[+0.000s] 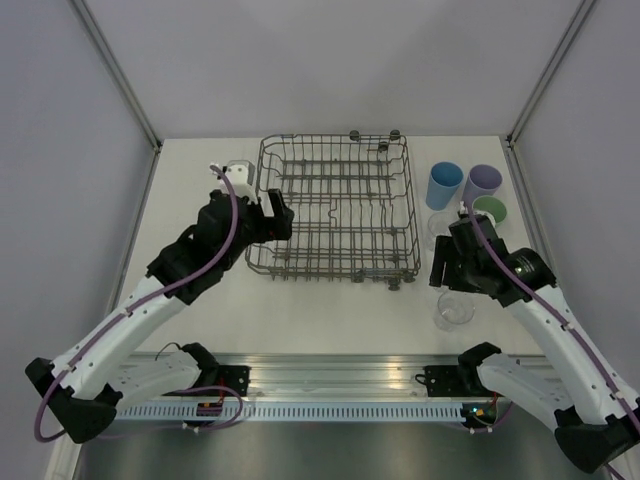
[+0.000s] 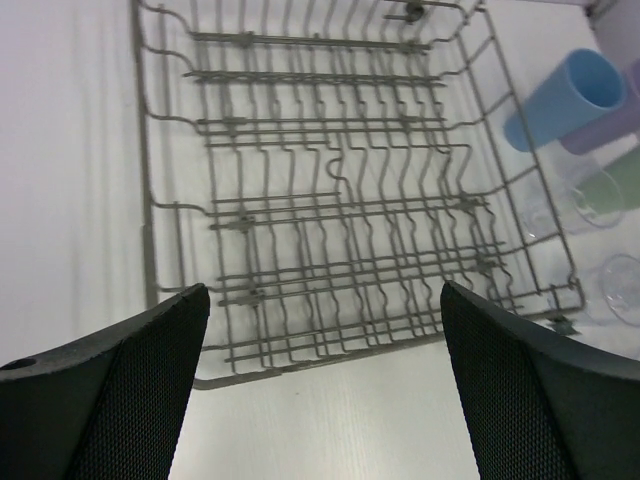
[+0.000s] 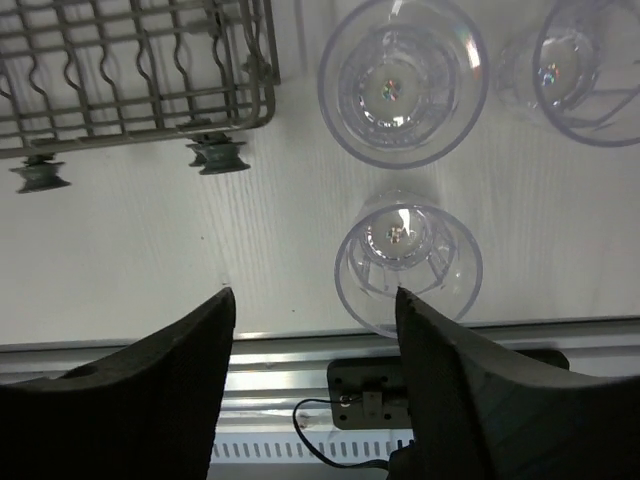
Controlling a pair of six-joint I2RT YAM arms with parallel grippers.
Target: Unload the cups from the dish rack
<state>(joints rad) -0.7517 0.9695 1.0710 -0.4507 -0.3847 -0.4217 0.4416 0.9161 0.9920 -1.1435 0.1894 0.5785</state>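
Note:
The grey wire dish rack (image 1: 335, 205) stands mid-table and holds no cups; it fills the left wrist view (image 2: 340, 200). The blue cup (image 1: 444, 185), lavender cup (image 1: 481, 184) and green cup (image 1: 489, 209) stand right of it. A clear cup (image 1: 453, 309) stands near the front right, and another (image 1: 437, 228) is partly hidden by my right gripper (image 1: 440, 265). The right wrist view shows three clear cups, the nearest (image 3: 408, 262) beside my right finger. My right gripper (image 3: 313, 300) is open and empty. My left gripper (image 1: 280, 218) is open and empty at the rack's left side (image 2: 325, 400).
The rack's wheels (image 3: 212, 155) show at its front right corner. The metal rail (image 1: 320, 375) runs along the table's near edge. Grey walls close in the back and sides.

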